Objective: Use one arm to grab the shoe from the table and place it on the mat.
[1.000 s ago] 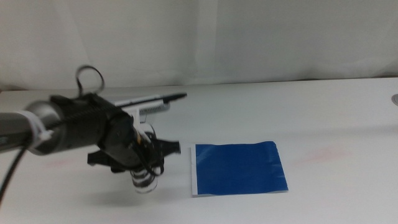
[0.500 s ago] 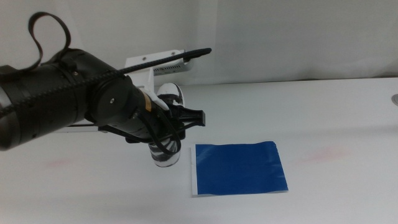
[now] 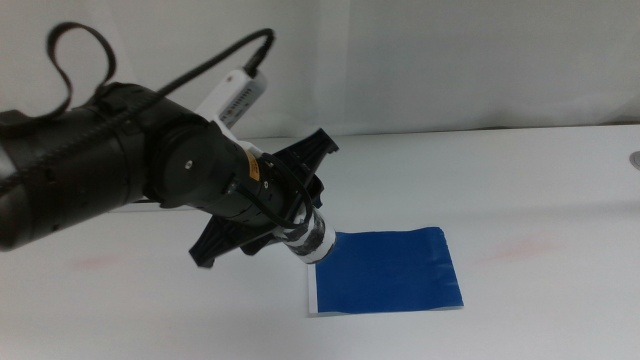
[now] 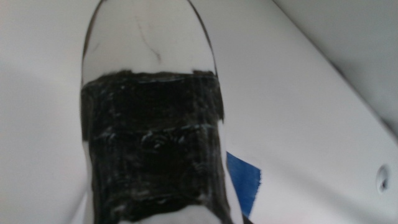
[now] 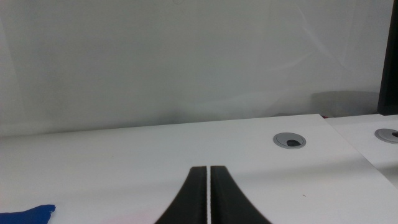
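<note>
The left gripper (image 3: 292,222) clamped the one shoe (image 3: 310,238) above the single mat's (image 3: 385,270) edge; the right gripper's (image 5: 208,194) fingers stood together.

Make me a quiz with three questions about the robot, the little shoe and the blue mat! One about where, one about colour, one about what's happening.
1. Where is the shoe?
A. Held in the left tool, at the mat's left edge
B. Lying in the middle of the mat
C. Far right on the table

2. What colour is the mat?
A. Red
B. Dark blue
C. Green

3. What is the right tool doing?
A. Holding the shoe
B. Pressing on the mat
C. Waiting shut and empty, apart from the shoe

Answers:
1 A: in the middle view the left arm's dark jaws hold the shoe beside the mat's left edge.
2 B: the flat sheet on the white table is dark blue.
3 C: the right wrist view shows its two jaws together with nothing between them.
</note>
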